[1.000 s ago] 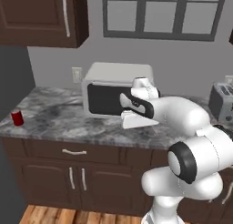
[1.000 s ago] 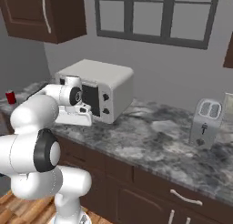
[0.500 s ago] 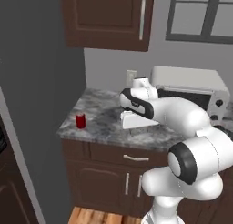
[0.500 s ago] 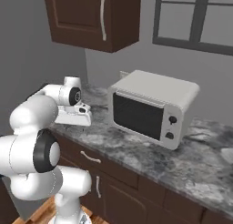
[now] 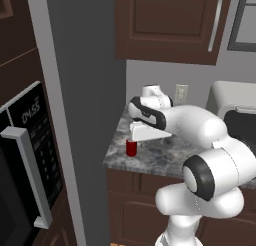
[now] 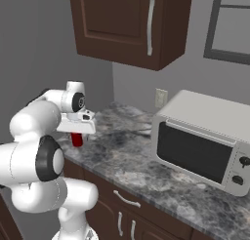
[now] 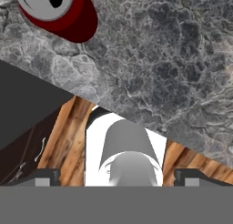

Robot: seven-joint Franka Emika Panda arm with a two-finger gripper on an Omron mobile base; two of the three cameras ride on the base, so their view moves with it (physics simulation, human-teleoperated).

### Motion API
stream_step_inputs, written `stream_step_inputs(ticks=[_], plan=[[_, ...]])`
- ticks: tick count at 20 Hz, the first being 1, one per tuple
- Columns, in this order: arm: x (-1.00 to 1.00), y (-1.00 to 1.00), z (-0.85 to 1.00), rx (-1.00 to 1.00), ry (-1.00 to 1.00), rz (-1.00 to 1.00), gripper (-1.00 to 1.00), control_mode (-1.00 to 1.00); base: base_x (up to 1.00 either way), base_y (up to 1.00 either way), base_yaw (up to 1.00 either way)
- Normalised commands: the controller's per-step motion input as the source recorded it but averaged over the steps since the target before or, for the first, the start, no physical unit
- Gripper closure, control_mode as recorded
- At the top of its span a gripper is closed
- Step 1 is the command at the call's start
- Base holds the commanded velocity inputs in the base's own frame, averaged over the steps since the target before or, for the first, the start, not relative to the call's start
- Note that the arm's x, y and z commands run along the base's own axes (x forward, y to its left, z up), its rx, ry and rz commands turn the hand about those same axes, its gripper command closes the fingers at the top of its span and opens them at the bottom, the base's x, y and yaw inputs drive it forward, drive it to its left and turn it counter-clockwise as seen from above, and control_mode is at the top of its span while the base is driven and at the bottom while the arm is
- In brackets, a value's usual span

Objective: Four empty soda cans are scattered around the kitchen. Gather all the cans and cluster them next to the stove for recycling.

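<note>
You are looking at a small red cylindrical soda can (image 5: 131, 148) with a silvery top (image 7: 42, 2), standing upright on the speckled grey stone counter (image 5: 165, 157) near its end. The two-finger gripper (image 7: 116, 176) is hovering just above and beside it, jaws spread wide, grasping nothing.

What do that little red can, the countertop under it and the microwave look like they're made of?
Soda can: likely painted metal, given its glossy red wall and silvery top with an opening. Countertop: looks like polished granite or similar stone, mottled grey with veins. Microwave: pale matte casing, metal or plastic, with a dark glassy door.
</note>
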Motion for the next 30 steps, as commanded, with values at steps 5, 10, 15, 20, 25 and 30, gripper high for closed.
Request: stream_step_inputs(ticks=[5, 10, 15, 20, 25, 30], plan=[[0.00, 0.00, 0.00, 0.00, 0.00, 0.00, -1.00, 1.00, 0.00, 0.00, 0.00], [0.00, 0.00, 0.00, 0.00, 0.00, 0.00, -1.00, 1.00, 0.00, 0.00, 0.00], [0.00, 0.00, 0.00, 0.00, 0.00, 0.00, -1.00, -1.00, 0.00, 0.00, 0.00], [0.01, 0.02, 0.00, 0.00, -0.12, 0.00, -1.00, -1.00, 0.00, 0.00, 0.00], [0.01, 0.23, 0.00, 0.00, -0.17, 0.00, -1.00, -1.00, 0.00, 0.00, 0.00], [0.21, 0.02, 0.01, 0.00, -0.08, 0.00, -1.00, -1.00, 0.00, 0.00, 0.00]])
